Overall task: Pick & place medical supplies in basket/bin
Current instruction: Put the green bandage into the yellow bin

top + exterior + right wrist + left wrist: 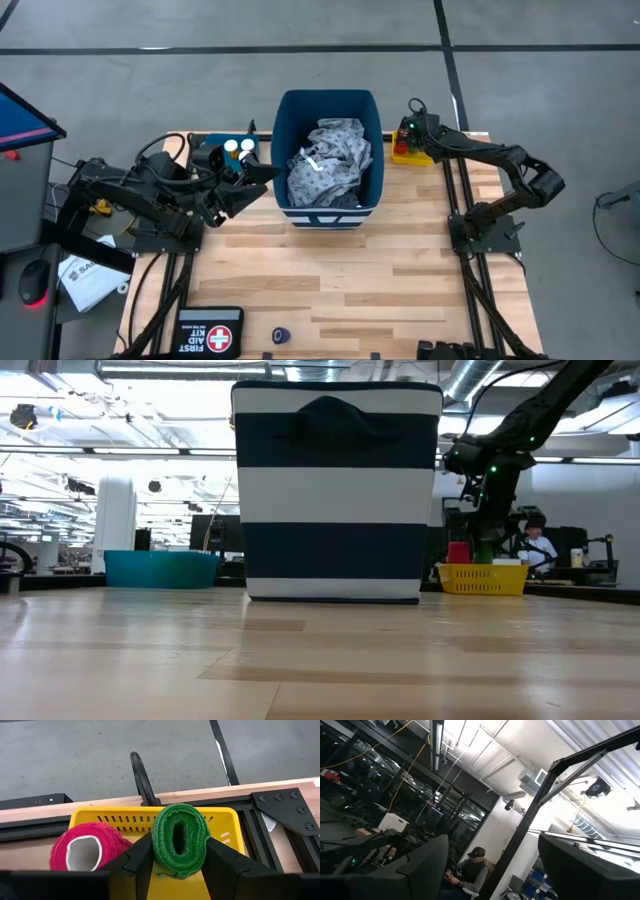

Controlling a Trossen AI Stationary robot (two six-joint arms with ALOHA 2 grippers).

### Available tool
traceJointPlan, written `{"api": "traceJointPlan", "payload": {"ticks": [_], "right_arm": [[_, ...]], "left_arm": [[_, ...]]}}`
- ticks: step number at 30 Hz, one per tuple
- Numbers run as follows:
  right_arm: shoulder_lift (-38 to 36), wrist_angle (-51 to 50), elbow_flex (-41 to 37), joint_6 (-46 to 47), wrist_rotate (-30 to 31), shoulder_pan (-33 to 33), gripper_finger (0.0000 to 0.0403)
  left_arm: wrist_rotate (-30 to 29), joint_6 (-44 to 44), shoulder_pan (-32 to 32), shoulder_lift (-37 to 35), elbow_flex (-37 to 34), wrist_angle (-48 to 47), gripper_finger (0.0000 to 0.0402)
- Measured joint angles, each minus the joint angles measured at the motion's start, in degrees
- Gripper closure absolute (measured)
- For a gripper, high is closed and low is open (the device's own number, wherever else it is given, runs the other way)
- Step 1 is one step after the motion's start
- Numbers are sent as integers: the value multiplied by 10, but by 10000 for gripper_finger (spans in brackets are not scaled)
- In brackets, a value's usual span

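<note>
The dark blue bin (pixel 330 105) with white stripes stands mid-table, and the grey patterned gown (pixel 330 165) lies bunched inside it. My left gripper (pixel 265 182) is open and empty beside the bin's left wall, tipped upward; its wrist view (pixel 492 875) shows only the room. White bottles (pixel 238 146) stand in the teal tray (pixel 208 152). My right gripper (pixel 179 855) is shut on a green roll (pixel 180 840) over the yellow tray (pixel 100 815). A red roll (pixel 87 852) sits in that tray. A dark blue roll (pixel 281 336) lies by the table's near edge. My right gripper pinches the green roll between its two fingers (pixel 142 857), one on each side of its curved outer wall (pixel 159 845). The roll is squeezed into an oval, with its hollow end facing the wrist camera. The fingers come from above, slanting down over the yellow tray. Whether the roll's underside touches the tray is hidden.
A black FIRST AID KIT pouch (pixel 210 335) lies at the table's near left corner. The teal tray (pixel 160 568) and the yellow tray (pixel 483 578) flank the bin (pixel 335 490) along the far edge. Bare wood lies in front of the bin. A seated person (pixel 472 870) shows beyond the table.
</note>
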Motion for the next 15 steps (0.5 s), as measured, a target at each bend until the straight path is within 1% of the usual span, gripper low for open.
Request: {"api": "traceJointPlan", "payload": {"ticks": [5, 15], "right_arm": [[0, 0, 0, -19, 0, 0, 252], [-1, -2, 0, -23, -4, 1, 193]], "left_arm": [[-1, 0, 0, 0, 0, 0, 100], [-3, 0, 0, 0, 0, 0, 100]]}}
